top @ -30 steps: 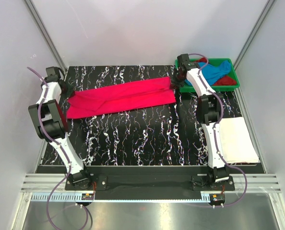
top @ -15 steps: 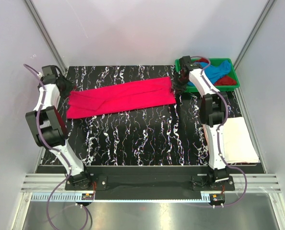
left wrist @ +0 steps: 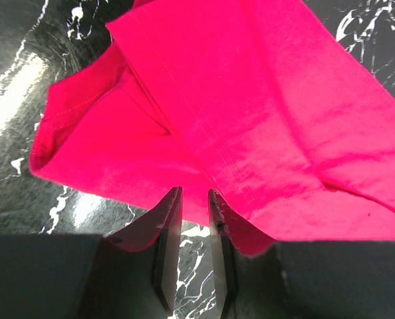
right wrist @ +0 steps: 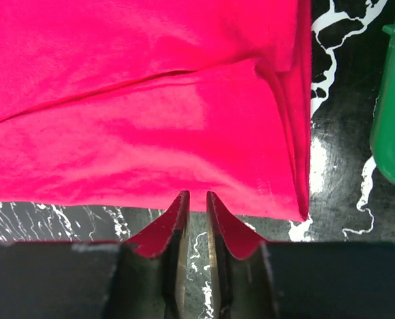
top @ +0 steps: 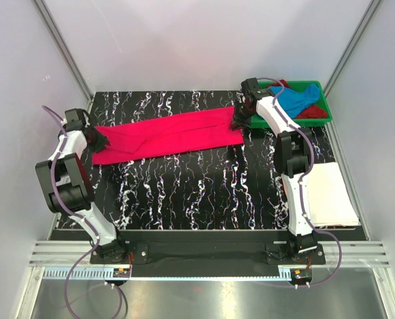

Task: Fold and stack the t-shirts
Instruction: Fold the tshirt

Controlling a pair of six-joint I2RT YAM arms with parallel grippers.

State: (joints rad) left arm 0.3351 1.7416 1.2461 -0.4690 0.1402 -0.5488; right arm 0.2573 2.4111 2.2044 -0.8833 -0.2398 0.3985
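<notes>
A hot pink t-shirt (top: 167, 135), folded into a long band, lies flat across the far half of the table. My left gripper (top: 99, 141) is at its left end. In the left wrist view the left gripper (left wrist: 194, 193) shows a narrow gap, its tips at the cloth's edge and bare table between the jaws. My right gripper (top: 237, 124) is at the shirt's right end; in the right wrist view the right gripper (right wrist: 197, 195) also stands slightly open at the hem of the pink shirt (right wrist: 151, 119). Sky blue (top: 297, 98) and dark red (top: 312, 111) shirts lie bunched in the tray. A folded white shirt (top: 330, 193) rests at the right.
The green plastic tray (top: 297, 123) sits at the far right corner, just right of my right gripper; its wall (right wrist: 394, 133) shows in the right wrist view. The black marbled table (top: 184, 193) spreads in front of the pink shirt. Grey walls close in both sides.
Both grippers opened off the pink shirt's ends, then narrowed. The left one swung out and came back down at the left end; the right shifted slightly left onto the right end.
</notes>
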